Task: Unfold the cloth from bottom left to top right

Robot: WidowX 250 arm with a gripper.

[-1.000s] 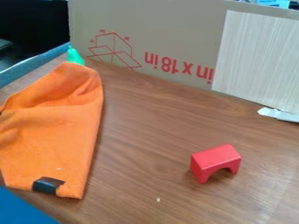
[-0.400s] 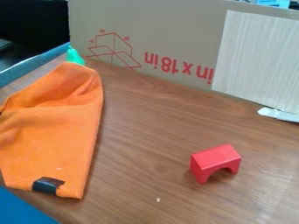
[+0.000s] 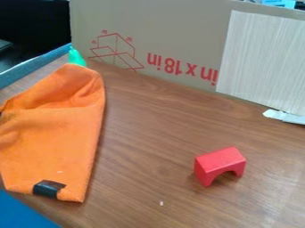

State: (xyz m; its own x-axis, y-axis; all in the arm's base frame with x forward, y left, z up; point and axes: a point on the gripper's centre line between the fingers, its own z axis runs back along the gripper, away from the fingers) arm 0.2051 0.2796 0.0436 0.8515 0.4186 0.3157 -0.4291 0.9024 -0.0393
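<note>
Jaws: cannot tell if apart, together or clamped on anything.

Cloth: orange, at left on the wood-look counter, running from the back to the near left. Its left side is cut by the view's edge. Near part lies fairly flat; 1 black tag sits at the near hem, near the middle of its visible stretch. Farther back, a raised ridge and soft creases; the far end is rounded and narrow, with no square corner showing.

Progress: partial at best, in my judgement. The near hem and long right side look fairly straight, but the back half reads as doubled or bunched. Cannot tell how many layers lie there, nor whether the bottom-left corner is already lifted over. Left to do, probably: carry the loose layer toward the top right and flatten the ridge. I would not call it finished.

Around it: 1 green object just beside the far end; contact unclear. Blue surface at the near left corner. 1 red arch block upright on its legs, well apart to the right. Cardboard stands behind, a pale panel against it.

Risk: a wide sweep rightward could bring fabric toward the block.
</note>
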